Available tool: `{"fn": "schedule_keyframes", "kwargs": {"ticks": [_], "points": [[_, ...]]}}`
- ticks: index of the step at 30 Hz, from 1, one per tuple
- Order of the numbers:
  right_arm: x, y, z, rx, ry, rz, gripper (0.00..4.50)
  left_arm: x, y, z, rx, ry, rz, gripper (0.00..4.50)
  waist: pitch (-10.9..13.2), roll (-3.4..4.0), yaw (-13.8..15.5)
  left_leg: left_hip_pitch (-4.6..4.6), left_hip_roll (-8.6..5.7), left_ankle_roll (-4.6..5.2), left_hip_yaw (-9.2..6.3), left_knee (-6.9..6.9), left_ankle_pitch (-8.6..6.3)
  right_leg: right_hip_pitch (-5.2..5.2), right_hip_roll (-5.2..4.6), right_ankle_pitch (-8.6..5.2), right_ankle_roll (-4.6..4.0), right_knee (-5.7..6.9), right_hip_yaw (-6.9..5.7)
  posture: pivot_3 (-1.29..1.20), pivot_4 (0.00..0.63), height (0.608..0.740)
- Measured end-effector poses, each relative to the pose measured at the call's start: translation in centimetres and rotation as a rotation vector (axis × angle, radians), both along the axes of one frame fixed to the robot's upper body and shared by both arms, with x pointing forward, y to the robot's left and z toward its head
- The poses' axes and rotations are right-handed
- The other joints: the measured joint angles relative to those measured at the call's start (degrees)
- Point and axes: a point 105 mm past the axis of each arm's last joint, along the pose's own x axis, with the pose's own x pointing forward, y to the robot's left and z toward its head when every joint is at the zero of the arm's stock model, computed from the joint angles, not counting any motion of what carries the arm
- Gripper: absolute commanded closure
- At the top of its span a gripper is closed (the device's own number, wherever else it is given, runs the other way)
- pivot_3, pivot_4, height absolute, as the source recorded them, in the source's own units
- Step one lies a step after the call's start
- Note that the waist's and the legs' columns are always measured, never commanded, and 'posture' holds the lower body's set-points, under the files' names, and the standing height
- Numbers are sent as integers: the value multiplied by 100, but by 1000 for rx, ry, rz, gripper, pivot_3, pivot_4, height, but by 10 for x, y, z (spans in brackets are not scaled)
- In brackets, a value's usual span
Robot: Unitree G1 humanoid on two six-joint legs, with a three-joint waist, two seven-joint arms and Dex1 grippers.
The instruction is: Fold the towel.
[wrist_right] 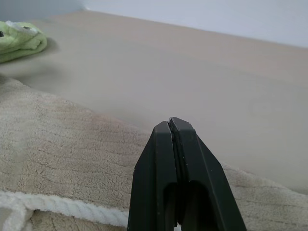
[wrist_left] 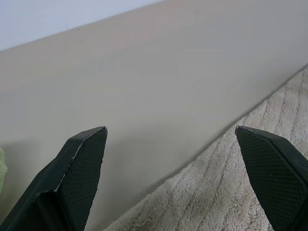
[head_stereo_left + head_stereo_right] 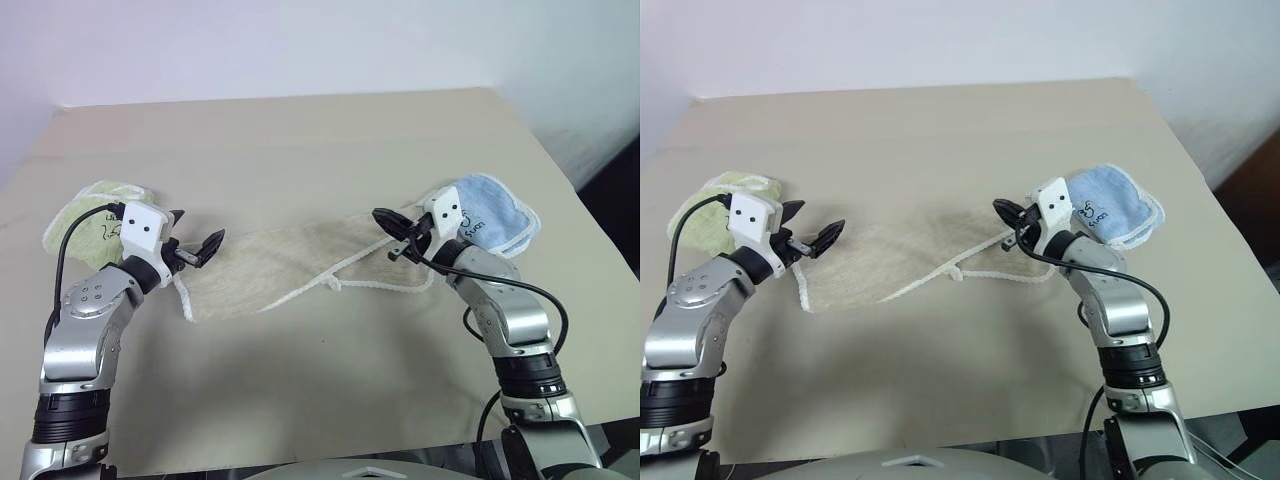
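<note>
Left eye view has the towel (image 3: 300, 265) lying across the middle of the frame on the bench (image 3: 300, 150), a beige terry cloth already partly doubled over, with its white corded trim (image 3: 335, 283) running in a loop along the lower edge. At its left end hangs the left gripper (image 3: 195, 245), fingers spread wide and released, holding nothing; the left wrist view shows the two fingertips (image 2: 86, 159) standing apart over the towel's edge and bare bench. At the right end sits the right gripper (image 3: 392, 228), fingers clenched together; the right wrist view shows them pressed tight just above the cloth, and no fabric can be seen between them. A light green towel (image 3: 95, 220) lies at the left of the frame behind the left arm, and a light blue towel (image 3: 495, 215) at the right behind the right arm.

The step in hand looks like taking hold of the two ends for a further fold. Next, the left fingers probably need to drop onto the near corner and close, and the right fingers to reopen and pinch the opposite edge.
</note>
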Motion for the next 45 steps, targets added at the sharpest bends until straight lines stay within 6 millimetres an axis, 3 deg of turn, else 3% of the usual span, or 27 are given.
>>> {"fn": "schedule_keyframes", "kwargs": {"ticks": [10,16,22,26,34,37,45], "points": [[6,3,10,-1,-34,16,4500,-6,-1,4,119,23,-99,29,0,1,-24,0,2,0,0,-4,0,-3,2,-1,-1,-1,0,0,150,731],[9,7,6,6,-27,15,4500,-32,7,9,345,150,-357,29,3,5,-61,-12,2,0,1,-6,0,-16,0,-2,-3,-3,0,0,150,731],[6,14,-1,17,-7,24,4500,-67,-1,9,485,326,-717,29,5,8,-124,-23,0,1,3,-8,0,-32,-2,-9,-16,-3,1,0,150,731],[7,12,-1,16,-9,8,4500,-76,-4,-4,600,405,-874,29,5,9,-130,-23,2,0,3,-8,0,-35,0,-7,-12,2,1,0,150,731],[8,11,-1,19,-10,-3,4500,-70,-13,-27,739,425,-993,29,5,8,-126,-24,1,2,6,-7,0,-35,0,-1,-2,2,2,0,150,731],[8,11,0,19,-13,-8,4500,-60,-19,-40,780,406,-986,586,5,8,-124,-24,1,2,6,-7,1,-34,0,-1,-1,5,1,0,150,731],[8,9,0,15,-15,-12,4500,-58,-21,-45,758,405,-997,3111,4,9,-105,-20,1,3,4,-2,2,-31,0,-1,-1,12,1,0,150,731]]}}
